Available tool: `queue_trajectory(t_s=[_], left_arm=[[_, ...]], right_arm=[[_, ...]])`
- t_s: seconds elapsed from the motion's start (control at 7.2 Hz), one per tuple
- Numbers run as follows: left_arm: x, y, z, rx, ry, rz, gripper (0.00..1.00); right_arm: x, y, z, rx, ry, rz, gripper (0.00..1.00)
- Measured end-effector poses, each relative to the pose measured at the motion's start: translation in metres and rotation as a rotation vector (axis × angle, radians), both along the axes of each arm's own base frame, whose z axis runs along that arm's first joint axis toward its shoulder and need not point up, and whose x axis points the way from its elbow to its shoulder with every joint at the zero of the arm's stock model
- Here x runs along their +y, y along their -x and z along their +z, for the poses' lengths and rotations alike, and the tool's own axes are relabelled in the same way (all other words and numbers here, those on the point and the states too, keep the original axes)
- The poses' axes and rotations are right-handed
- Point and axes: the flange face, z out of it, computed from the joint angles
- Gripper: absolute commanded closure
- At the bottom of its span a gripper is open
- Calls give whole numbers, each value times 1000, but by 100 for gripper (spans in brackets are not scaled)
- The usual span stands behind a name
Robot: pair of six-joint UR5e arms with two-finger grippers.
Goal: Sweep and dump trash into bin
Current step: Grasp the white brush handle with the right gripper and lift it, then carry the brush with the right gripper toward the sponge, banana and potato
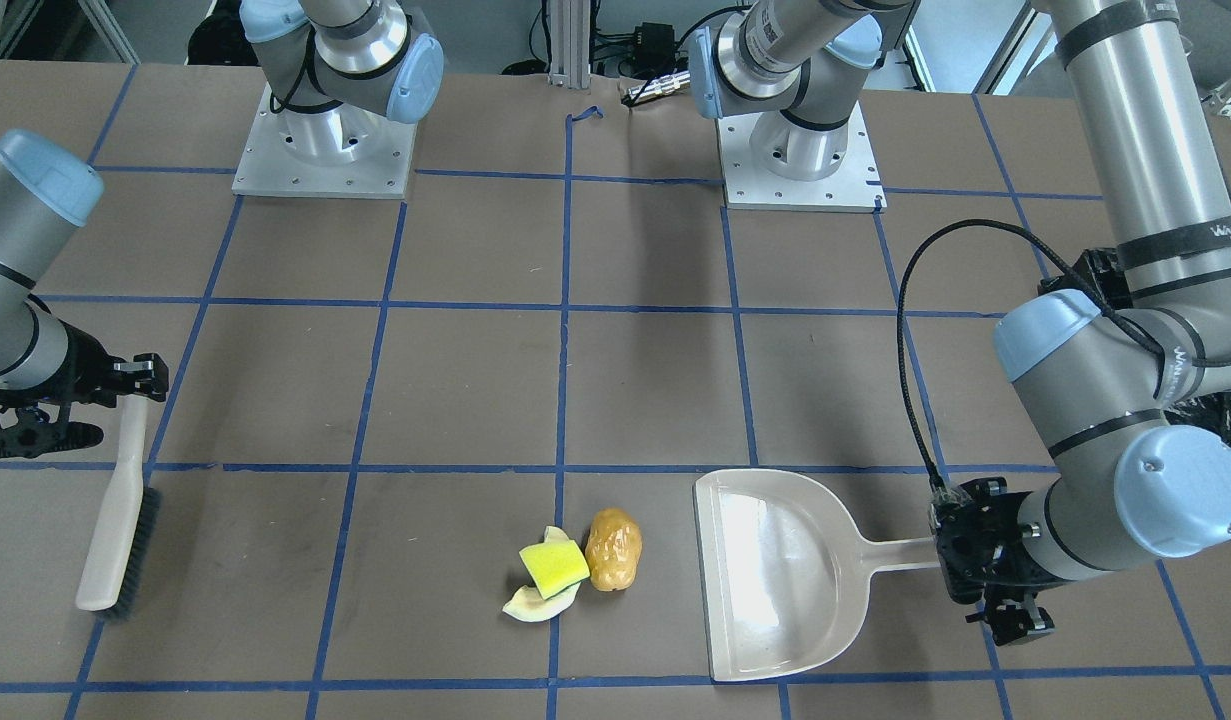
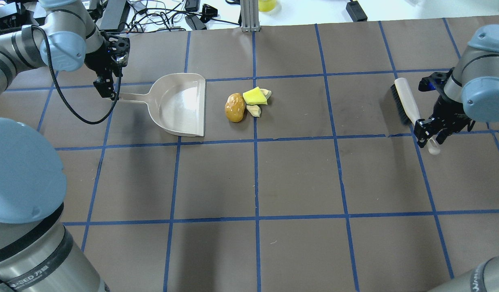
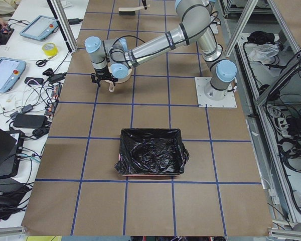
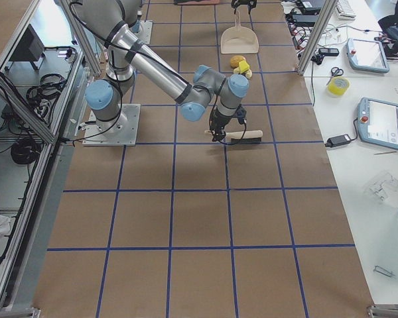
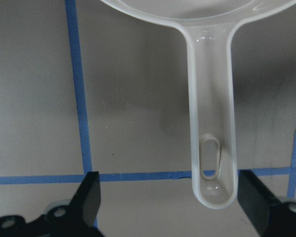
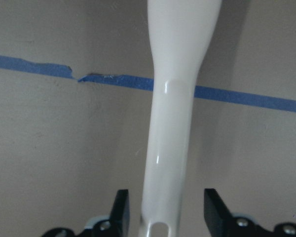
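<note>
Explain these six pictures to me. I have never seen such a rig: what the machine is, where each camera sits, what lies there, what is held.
The machine is two robot arms bolted to a brown table. Four pictures come from fixed cameras: facing the robot, over its shoulders, and at each table end. Two come from wrist cameras. On the table lie a potato-like lump, a yellow sponge and a pale peel, beside a beige dustpan; a brush lies farther off, and a black-lined bin stands toward one end. Nothing is gripped: the left gripper and right gripper are open, fingers either side of the dustpan's and brush's handles.
</note>
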Motion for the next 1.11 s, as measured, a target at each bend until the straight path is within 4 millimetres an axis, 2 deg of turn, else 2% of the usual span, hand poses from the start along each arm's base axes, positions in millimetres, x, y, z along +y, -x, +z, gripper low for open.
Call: queue_trajectory(t_s=[0.28,0.56,0.69,0.83,0.97,1.11], left_arm=[[14,2,-20,9,-41,8,0],[18,-1,-24,10,-49,7,1],[17,-2,-23,11,-46,-3,12],[15,-1,-22,17,-42,-9,14],[14,0,-20,20,-37,-9,23],[13,1,-19,21,-34,-9,36]], right_arm=[[-1,0,-1,-2,0,-2,89],[-3,-1,6,4,10,-15,89],[-9,-4,18,13,19,-36,91],[-16,-17,31,21,13,-64,92],[-22,-44,40,35,2,-92,92],[-26,-83,47,58,-2,-120,92]])
